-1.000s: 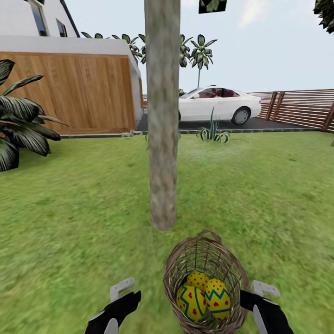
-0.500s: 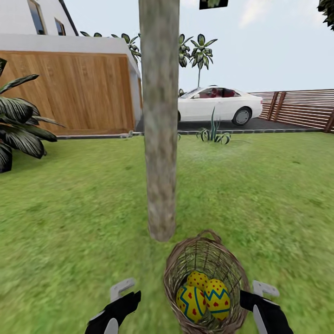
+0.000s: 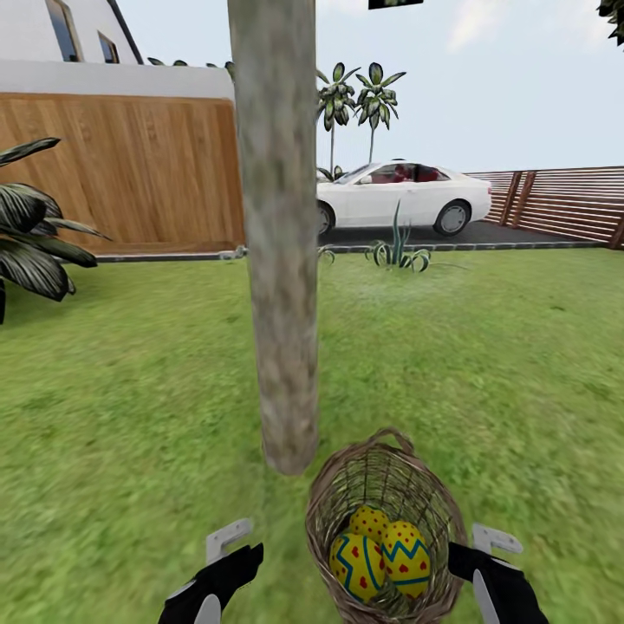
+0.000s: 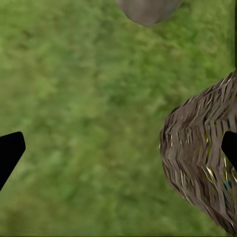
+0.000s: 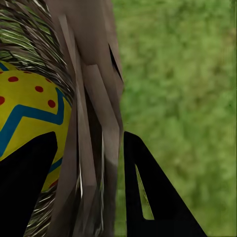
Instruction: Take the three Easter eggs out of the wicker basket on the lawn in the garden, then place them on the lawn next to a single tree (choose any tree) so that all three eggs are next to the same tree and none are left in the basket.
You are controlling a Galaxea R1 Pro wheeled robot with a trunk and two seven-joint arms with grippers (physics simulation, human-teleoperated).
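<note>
Three yellow Easter eggs (image 3: pixel 357 565) with blue zigzags and red spots lie in the wicker basket (image 3: pixel 322 503), which is low in the head view just in front of the tree (image 3: pixel 279 260). My right gripper (image 3: pixel 472 563) is shut on the basket's right rim; in the right wrist view the woven rim (image 5: pixel 94 98) runs between the fingers (image 5: pixel 153 197), with one egg (image 5: pixel 29 108) just inside. My left gripper (image 3: pixel 227 563) hangs open over the lawn (image 3: pixel 130 416) to the left of the basket. The left wrist view has the basket's side (image 4: pixel 197 158) and the trunk's foot (image 4: pixel 148 10).
A dark leafy plant (image 3: pixel 35 234) stands at the left. Behind the lawn are a wooden garage wall (image 3: pixel 130 173), a white car (image 3: pixel 407 195), a spiky plant (image 3: pixel 397 247) and a slatted fence (image 3: pixel 563 199). Open grass spreads on both sides of the trunk.
The whole view has moved toward the tree: the trunk is nearer, wider and further left. The basket, eggs and both grippers keep the same place in the view.
</note>
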